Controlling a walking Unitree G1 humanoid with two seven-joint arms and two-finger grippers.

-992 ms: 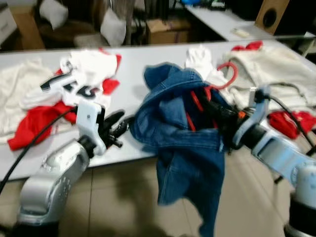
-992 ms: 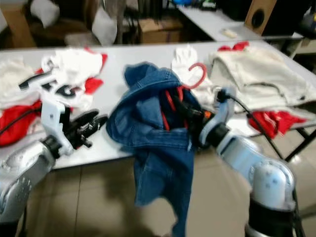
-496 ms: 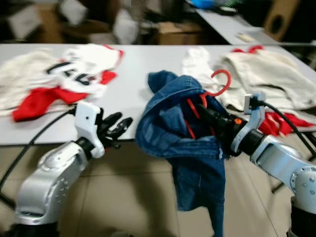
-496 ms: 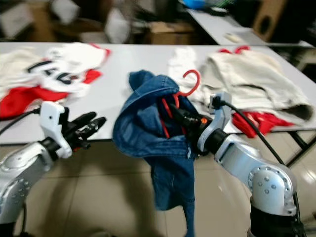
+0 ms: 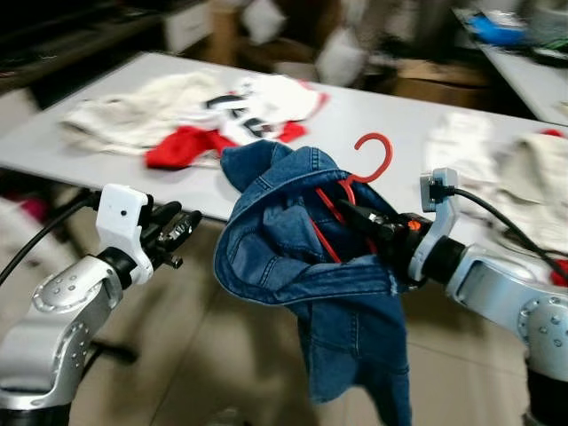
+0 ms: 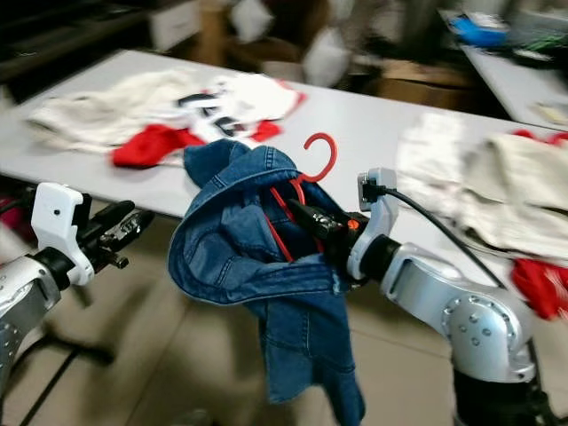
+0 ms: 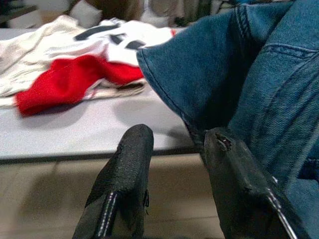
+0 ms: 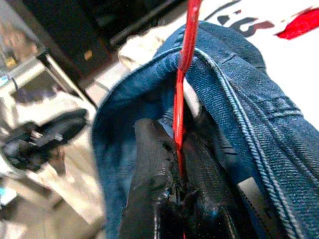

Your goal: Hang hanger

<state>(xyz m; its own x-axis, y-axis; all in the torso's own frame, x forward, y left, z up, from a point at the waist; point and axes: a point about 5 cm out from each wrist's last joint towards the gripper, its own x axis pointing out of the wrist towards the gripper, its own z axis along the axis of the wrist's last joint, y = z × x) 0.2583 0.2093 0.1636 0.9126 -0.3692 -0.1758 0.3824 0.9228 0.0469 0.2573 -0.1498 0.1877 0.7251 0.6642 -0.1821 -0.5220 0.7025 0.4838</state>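
Left gripper [image 5: 182, 226] at nine o'clock, fingers parted, empty, just beside denim jacket [image 5: 306, 266]. Dead centre, jacket draped off red hanger [image 5: 359, 173], hook up at twelve. At three o'clock, right gripper [image 8: 174, 164] clamped tight on hanger.
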